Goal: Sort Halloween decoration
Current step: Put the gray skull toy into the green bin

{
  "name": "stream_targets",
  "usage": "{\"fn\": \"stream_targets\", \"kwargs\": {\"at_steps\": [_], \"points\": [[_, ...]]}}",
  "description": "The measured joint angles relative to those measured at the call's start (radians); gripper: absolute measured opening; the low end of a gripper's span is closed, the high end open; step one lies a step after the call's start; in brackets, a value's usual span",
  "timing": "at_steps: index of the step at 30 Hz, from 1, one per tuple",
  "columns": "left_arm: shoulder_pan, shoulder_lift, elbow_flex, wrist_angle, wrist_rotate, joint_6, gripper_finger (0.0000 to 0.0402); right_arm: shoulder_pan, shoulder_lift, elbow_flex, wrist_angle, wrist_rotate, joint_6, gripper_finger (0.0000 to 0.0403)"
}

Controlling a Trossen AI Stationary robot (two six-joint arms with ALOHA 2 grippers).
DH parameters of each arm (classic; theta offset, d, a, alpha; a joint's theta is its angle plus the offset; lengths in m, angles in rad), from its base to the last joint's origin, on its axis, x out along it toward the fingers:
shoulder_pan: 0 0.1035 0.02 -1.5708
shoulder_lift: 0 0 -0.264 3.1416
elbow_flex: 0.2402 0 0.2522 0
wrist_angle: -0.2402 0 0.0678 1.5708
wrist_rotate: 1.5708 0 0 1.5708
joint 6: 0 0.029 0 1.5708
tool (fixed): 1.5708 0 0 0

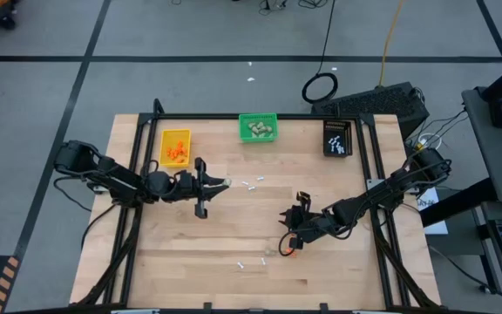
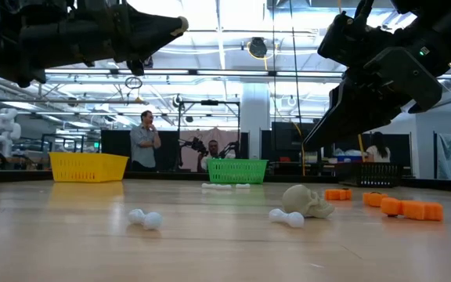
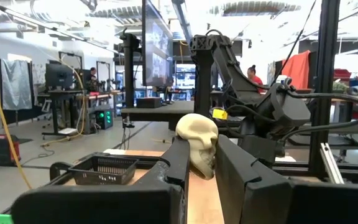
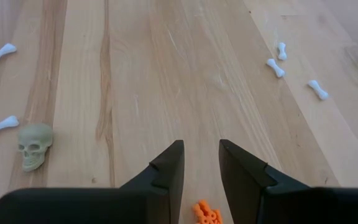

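While the left gripper [image 3: 201, 168] clamps one skull [image 3: 199, 142], the right gripper [image 4: 201, 168] hangs empty, parted.

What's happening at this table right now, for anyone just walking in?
Two dark robot arms are sorting tiny Halloween pieces on a wooden table. The left claw is shut on a beige plastic skull, lifted above the table near the yellow bin. The right claw hangs slightly parted over a small orange piece. Another skull and white bone-shaped sticks lie loose. The green bin and black bin stand along the far edge.
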Motion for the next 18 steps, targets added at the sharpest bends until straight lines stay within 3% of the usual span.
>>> {"fn": "stream_targets", "kwargs": {"at_steps": [18], "points": [[0.000,0.000,0.002,0.000,-0.001,0.231,0.0047,0.000,0.000,0.000,0.000,0.000,-0.003,0.0086]]}}
